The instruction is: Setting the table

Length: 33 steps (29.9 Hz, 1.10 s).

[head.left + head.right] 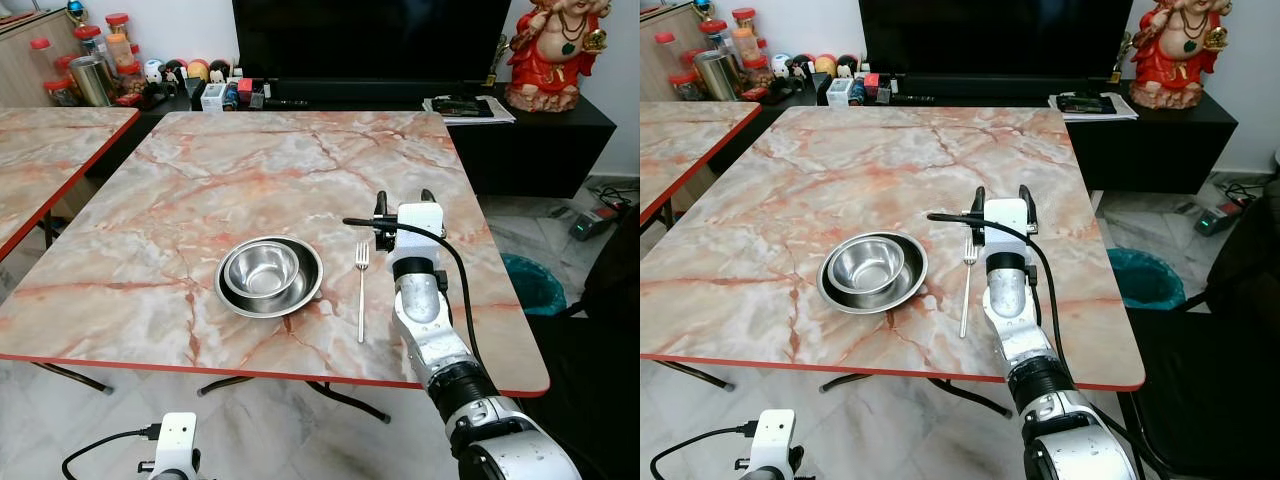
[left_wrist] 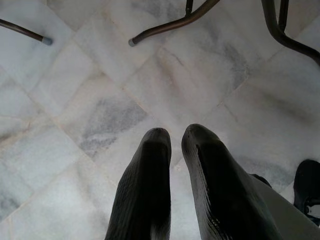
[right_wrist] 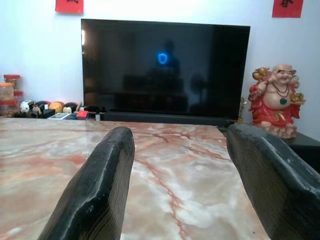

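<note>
I have a big marble-patterned table (image 1: 200, 180) with a red edge in front of me, and a second table (image 1: 50, 150) of the same kind off to my left. Behind the big one a black television (image 3: 165, 70) stands on a low black cabinet (image 1: 540, 130), with a red and gold laughing statue (image 1: 552, 50) at the cabinet's right end, some papers (image 1: 468, 108) beside it, and jars and small trinkets (image 1: 100, 60) crowded at the left end. A teal bin (image 1: 530, 283) sits on the pale marble floor (image 2: 100, 100) to the right of the table.

On the table, toward the near edge, I see a steel plate (image 1: 269, 278) with a steel bowl (image 1: 261, 268) set inside it, a little toward its left. Just right of the plate, apart from it, a fork (image 1: 361, 290) lies flat with its tines pointing away from me.

My right arm reaches over the near right part of the table. The right gripper (image 1: 404, 202) is just right of the fork, level with the tines, not touching it. In the right wrist view its two fingers (image 3: 100, 185) are spread wide with nothing between them, pointing across the tabletop at the television.

My left arm hangs below the table edge. The left gripper (image 2: 175, 145) points down at the floor near the table legs (image 2: 170, 27), fingers almost together and holding nothing
</note>
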Available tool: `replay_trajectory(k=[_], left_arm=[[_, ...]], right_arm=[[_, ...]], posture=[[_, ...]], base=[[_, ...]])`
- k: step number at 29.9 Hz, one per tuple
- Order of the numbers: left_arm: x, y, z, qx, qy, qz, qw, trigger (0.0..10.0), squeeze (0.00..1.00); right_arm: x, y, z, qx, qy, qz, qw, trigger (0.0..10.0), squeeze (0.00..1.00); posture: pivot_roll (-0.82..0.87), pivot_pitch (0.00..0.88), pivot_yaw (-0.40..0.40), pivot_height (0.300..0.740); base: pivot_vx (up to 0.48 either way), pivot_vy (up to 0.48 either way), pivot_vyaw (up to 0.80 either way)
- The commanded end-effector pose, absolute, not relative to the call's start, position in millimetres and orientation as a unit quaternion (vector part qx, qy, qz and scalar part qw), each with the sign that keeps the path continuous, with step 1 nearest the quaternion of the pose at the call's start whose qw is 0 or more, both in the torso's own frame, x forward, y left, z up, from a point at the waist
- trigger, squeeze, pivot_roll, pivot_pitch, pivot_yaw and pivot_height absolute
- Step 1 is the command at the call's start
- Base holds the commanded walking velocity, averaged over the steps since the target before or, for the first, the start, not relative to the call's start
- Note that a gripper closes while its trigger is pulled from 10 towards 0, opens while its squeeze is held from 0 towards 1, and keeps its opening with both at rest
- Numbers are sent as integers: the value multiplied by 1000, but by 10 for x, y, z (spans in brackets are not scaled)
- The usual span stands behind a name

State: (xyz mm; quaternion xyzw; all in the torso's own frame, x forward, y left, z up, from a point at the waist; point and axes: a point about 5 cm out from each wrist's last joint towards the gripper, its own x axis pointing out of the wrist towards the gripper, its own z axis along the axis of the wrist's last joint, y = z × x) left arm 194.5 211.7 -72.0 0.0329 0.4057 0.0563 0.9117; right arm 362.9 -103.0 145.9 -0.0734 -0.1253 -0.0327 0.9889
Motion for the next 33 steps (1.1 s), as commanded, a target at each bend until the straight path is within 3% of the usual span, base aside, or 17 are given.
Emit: replay_trajectory(k=[1, 21, 33], left_arm=[[1952, 2149, -710, 30, 403, 69, 912, 10000, 0], [1957, 2199, -695, 36, 400, 70, 913, 10000, 0], [1959, 2183, -697, 36, 400, 68, 914, 10000, 0]], right_arm=[[3624, -984, 1545, -65, -147, -26, 987, 10000, 0], [3575, -770, 1654, -57, -173, 0, 983, 10000, 0], [3550, -771, 1630, -60, -170, 8, 984, 10000, 0]], posture=[[0, 0, 20, 740], [2, 0, 48, 740], [1, 0, 41, 740]], base=[[0, 285, 0], [0, 400, 0], [0, 428, 0]])
